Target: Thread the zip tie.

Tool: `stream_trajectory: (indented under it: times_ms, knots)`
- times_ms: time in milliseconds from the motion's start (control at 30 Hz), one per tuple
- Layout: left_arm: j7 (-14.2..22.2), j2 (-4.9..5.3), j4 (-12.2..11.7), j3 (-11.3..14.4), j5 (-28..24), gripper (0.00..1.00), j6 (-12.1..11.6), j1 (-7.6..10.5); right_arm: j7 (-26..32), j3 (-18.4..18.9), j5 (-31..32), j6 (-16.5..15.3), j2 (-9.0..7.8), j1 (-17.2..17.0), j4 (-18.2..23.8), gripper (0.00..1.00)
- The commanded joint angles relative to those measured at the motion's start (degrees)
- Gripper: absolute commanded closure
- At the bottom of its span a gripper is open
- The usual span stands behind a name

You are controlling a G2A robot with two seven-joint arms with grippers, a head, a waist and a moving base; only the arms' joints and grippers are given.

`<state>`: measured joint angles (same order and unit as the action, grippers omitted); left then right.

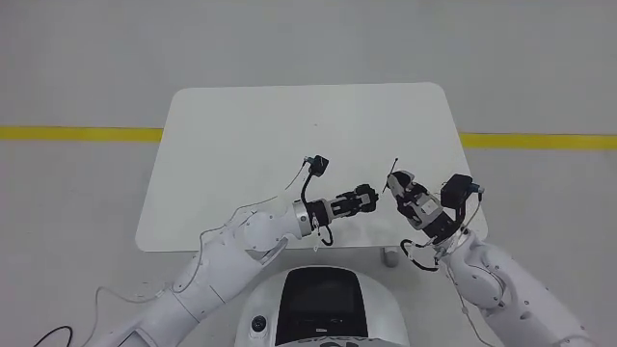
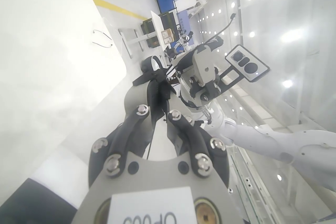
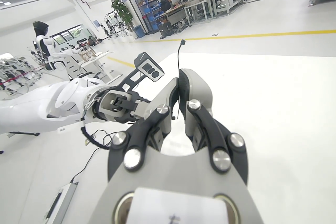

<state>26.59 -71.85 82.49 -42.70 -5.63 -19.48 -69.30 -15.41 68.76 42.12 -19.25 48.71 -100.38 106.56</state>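
Table [image 1: 289, 125]: white, rounded corners. From the top view I see both grippers over its 5 o'clock area, near the edge.

Right gripper [image 3: 179, 78]: fingers clamped on the zip tie, pads pressed flat against the strap.

Left gripper [image 2: 157, 80]: fingers pressed together. I can't tell if anything sits between them. It's at 9 o'clock of the right gripper, with the two sets of tips near each other and facing.

Zip tie [image 3: 178, 59]: thin and black, held upright in the right gripper. Head end sticks out past the fingertips, toward 12 o'clock in the top view. Short tail hangs into the gap behind the pads.
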Motion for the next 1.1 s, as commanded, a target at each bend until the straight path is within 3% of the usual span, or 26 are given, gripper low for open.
stream_trajectory:
  times_ms: [0,300,1067]
  knots:
    - [0.0,0.0,0.0,0.0,0.0,1.0,0.0,0.0,0.5,-0.3,0.5,-0.1,0.25,0.4,0.1,1.0]
    - [0.0,0.0,0.0,0.0,0.0,1.0,0.0,0.0,0.9,-0.8,1.5,0.1,1.23,1.2,-0.4,1.0]
    - [0.0,0.0,0.0,0.0,0.0,1.0,0.0,0.0,0.8,1.9,3.4,-0.2,1.95,-2.2,1.5,1.0]
